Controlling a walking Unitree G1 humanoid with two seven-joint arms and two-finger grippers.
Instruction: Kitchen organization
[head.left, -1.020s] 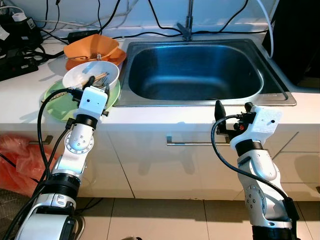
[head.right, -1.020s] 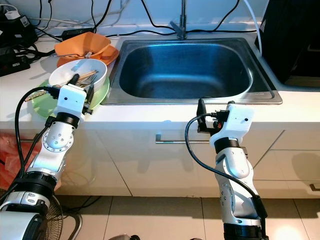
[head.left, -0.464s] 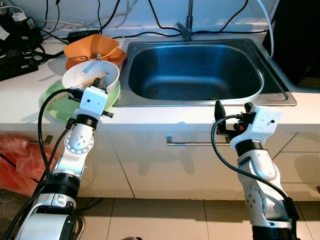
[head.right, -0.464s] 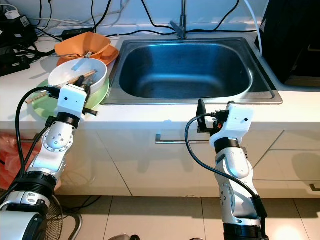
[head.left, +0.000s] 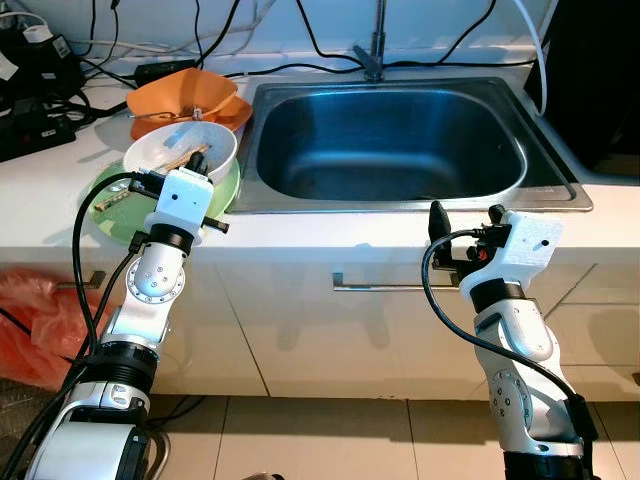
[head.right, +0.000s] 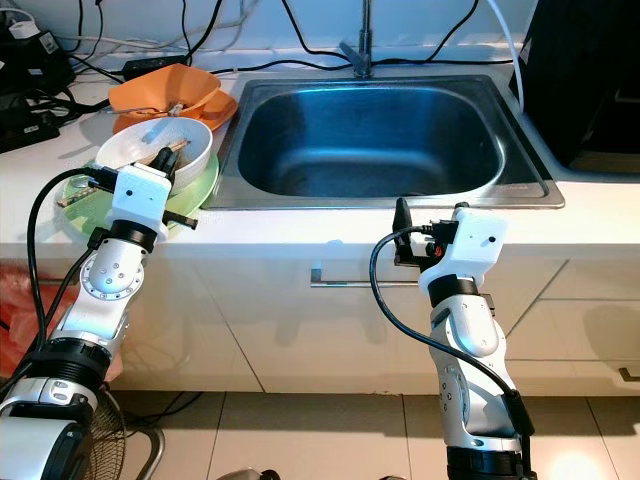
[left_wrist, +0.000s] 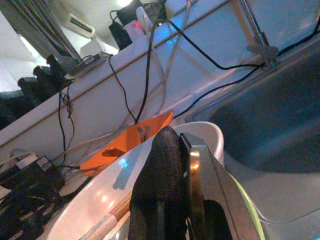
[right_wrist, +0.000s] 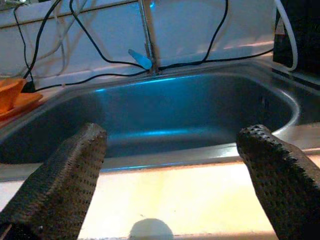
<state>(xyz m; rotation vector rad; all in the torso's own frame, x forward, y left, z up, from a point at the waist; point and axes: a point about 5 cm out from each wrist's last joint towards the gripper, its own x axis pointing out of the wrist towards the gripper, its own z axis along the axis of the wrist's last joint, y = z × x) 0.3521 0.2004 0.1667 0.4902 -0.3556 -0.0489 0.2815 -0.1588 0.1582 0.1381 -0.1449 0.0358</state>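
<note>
Two stacks of dishes crowd the white counter (head.left: 330, 235) to the left of the sink (head.left: 390, 140): a white bowl (head.left: 180, 150) holding chopsticks (head.left: 185, 155) sits on a green plate (head.left: 120, 200), and just behind it an orange bowl (head.left: 185, 95) rests on an orange plate. The left gripper (left_wrist: 172, 165) is at the white bowl's near rim, its textured black fingers pressed together over the bowl's edge, though whether they actually pinch the rim cannot be told. The right gripper (right_wrist: 170, 165) hovers at the counter's front edge before the sink, its dimpled black fingers (right_wrist: 65, 170) spread wide apart and holding nothing. The sink is a deep, rounded-corner steel basin with bare room inside, a faucet (head.left: 375, 45) at its back rim. Black cables (head.left: 300, 30) trail along the back wall. Below, flat cabinet fronts carry a thin metal handle (head.left: 385, 285).
</note>
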